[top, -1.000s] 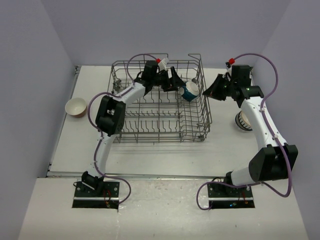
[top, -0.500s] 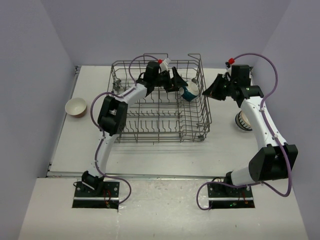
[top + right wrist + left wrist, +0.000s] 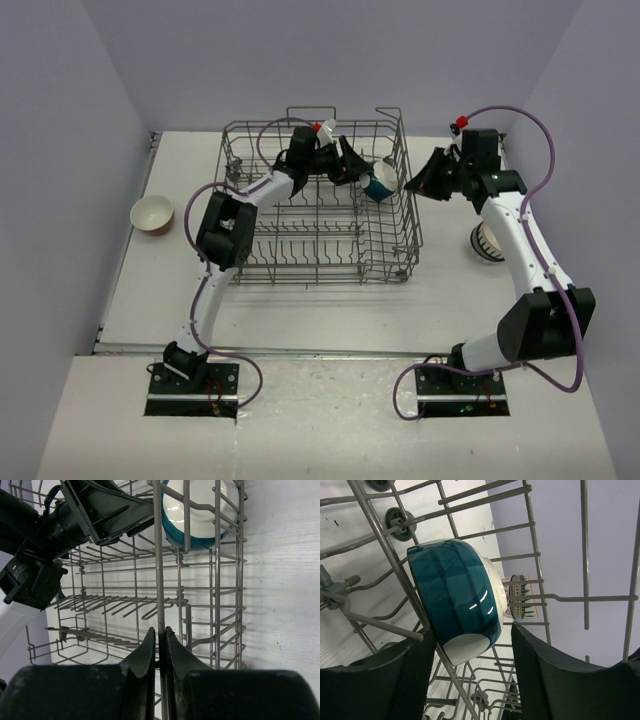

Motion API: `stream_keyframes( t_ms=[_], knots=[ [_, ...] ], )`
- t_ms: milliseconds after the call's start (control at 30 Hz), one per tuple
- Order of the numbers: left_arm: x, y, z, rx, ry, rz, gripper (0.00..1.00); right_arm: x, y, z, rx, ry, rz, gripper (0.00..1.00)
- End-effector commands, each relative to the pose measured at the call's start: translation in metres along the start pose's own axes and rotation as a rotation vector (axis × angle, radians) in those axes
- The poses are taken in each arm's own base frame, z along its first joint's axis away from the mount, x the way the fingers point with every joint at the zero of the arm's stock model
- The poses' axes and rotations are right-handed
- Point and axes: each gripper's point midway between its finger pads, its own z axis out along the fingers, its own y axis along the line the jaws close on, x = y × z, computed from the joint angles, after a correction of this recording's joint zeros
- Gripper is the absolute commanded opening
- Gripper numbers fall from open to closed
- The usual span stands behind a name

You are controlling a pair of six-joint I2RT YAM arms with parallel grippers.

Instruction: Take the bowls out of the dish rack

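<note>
We are looking at the dish rack (image 3: 320, 250) standing toward the far edge of the table (image 3: 300, 310). It is holding the teal-white bowl (image 3: 455, 595), tipped on its side in its far right corner. The left gripper (image 3: 358, 168) is reaching inside with its claw spread wide around that bowl's base. The right gripper (image 3: 160, 645) is pinching the top rail of the rack's right wall, claw narrow. A cream-lined bowl (image 3: 152, 213) is resting by the left edge and a striped bowl (image 3: 484, 243) by the right.

Pale lilac walls (image 3: 330, 60) enclose a white table (image 3: 300, 300) on three sides; a lighter speckled ledge (image 3: 320, 420) runs along its near edge under even light
</note>
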Motion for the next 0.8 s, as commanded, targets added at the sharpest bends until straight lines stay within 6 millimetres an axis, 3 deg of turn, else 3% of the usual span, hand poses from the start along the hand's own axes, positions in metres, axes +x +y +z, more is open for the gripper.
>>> stream_keyframes(
  t_ms=[0,167,600,667,767],
  knots=[
    [-0.009,-0.044,-0.005,0.129,-0.018,0.024,0.60,0.067,-0.026,0.019,0.106,0.255,0.045,0.00],
    [-0.012,-0.043,0.002,0.158,-0.032,-0.016,0.37,0.067,-0.026,0.020,0.108,0.258,0.042,0.00],
    [-0.006,-0.050,0.028,0.219,-0.040,-0.111,0.40,0.068,-0.026,0.022,0.108,0.261,0.042,0.00],
    [-0.004,-0.047,0.030,0.212,-0.045,-0.114,0.36,0.069,-0.025,0.023,0.108,0.264,0.040,0.00],
    [-0.005,-0.051,0.028,0.226,-0.055,-0.120,0.21,0.069,-0.026,0.023,0.109,0.264,0.042,0.00]
  ],
)
